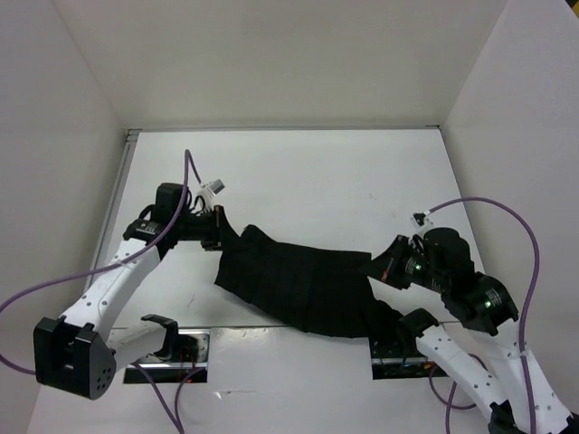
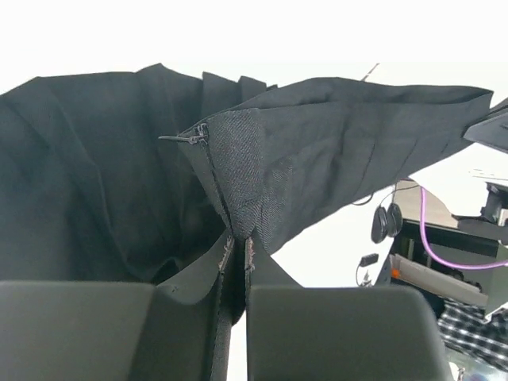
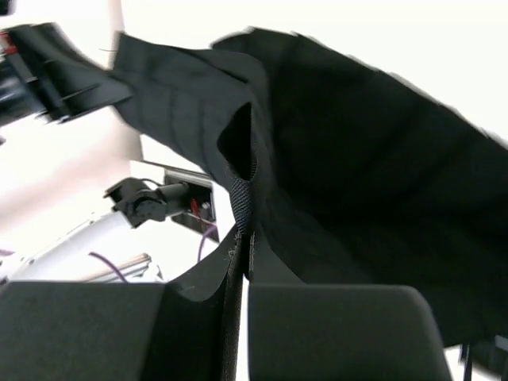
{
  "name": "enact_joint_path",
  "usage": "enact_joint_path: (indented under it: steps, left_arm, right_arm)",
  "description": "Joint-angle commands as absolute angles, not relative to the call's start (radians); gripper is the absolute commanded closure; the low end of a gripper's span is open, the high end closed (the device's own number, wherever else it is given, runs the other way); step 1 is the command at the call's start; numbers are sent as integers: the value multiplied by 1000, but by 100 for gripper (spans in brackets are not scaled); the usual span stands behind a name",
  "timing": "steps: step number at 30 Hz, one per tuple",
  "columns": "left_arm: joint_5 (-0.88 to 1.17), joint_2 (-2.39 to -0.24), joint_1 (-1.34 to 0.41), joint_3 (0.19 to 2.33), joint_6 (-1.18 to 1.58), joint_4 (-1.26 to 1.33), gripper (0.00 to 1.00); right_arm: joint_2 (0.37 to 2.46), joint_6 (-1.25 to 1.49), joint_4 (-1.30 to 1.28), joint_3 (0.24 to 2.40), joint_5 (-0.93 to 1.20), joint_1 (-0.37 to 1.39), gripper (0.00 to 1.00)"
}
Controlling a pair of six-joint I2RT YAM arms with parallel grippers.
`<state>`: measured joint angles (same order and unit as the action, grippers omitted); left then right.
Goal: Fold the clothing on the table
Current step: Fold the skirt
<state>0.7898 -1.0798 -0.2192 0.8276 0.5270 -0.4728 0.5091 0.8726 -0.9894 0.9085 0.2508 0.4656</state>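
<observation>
Spreading stage, seemingly. Holding the skirt (image 1: 298, 289) stretched low over the near half of the desk (image 1: 298, 172), one end nipped in the left fingers (image 2: 143, 333), the other in the right fingers (image 3: 317, 333), both nearly closed. Next, likely: lowering flat, evenly, without bunching.

Bright, even light is falling from above, washing the table (image 1: 298, 172) almost featureless and blowing out the backgrounds in both wrist views. The skirt (image 1: 298, 280) is swallowing detail (its pleats are barely showing from overhead). Shadows are staying soft and faint; the right wrist view is blurring noticeably.
</observation>
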Motion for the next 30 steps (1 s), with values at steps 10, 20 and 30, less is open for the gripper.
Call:
enact_joint_path:
  steps: [10,20,30]
  left_arm:
    - [716,-1623,-181,1278,483,-380,90]
    - [785,-2164,-112,2651,457,-689,87]
    - [784,-1850,-104,1747,422,-297,79]
  right_arm:
    - [1105,561,-859,1248,-133,315,100]
    - [1563,285,-785,2107,-97,77,100]
    - [1255,385,-611,1374,53,178,100]
